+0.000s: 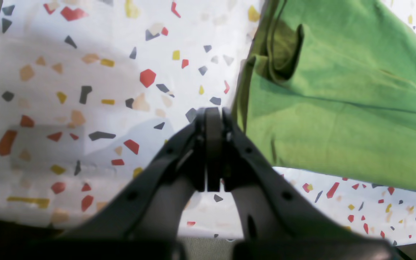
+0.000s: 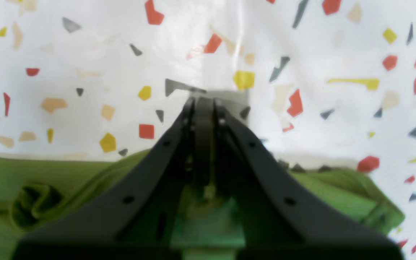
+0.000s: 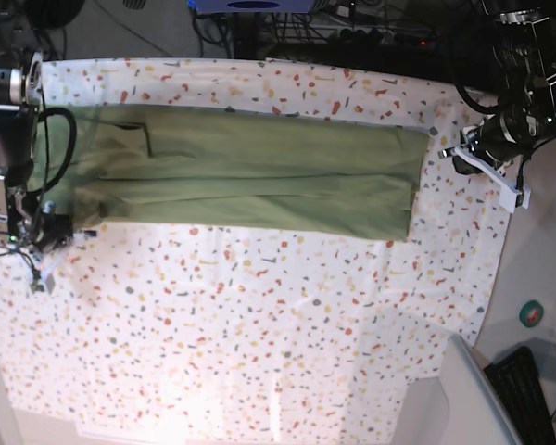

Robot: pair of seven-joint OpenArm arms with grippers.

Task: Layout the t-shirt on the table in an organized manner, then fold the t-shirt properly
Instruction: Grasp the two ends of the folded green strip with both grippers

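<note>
Now, by part:

Left gripper (image 1: 208, 150): jaws pressed together with no gap showing and nothing between them. It hangs over bare speckled cloth, just beside the right end of the t-shirt, not touching the fabric as far as its wrist view shows.

Right gripper (image 2: 203, 144): jaws likewise together. In its wrist view green fabric lies under and behind the fingers; whether any cloth is pinched at the tips cannot be told, since the tips show against white cloth and the picture is soft there.

Arms in the base view: the right arm (image 3: 14, 158) stands at the left end of the shirt, the left arm (image 3: 505, 130) off the right end, near the table edge.

T-shirt (image 3: 241, 176): olive-green, lying on the table as a long band across its far half, folded lengthwise so that layers overlap along the middle. The right end is cut fairly square; the left end is less tidy, with a sleeve seam and creases.

T-shirt up close (image 1: 338, 108): a tucked pocket of fabric sits in a fold near the top; long soft wrinkles run across it. In the right wrist view (image 2: 31, 202) a rolled curl of cloth shows at lower left.

Table (image 3: 259, 334): white cover with red, yellow and grey flecks, its near half bare.

Hard to see: the shirt's left end is partly hidden behind the right arm and cables; neckline and tag cannot be made out.
</note>
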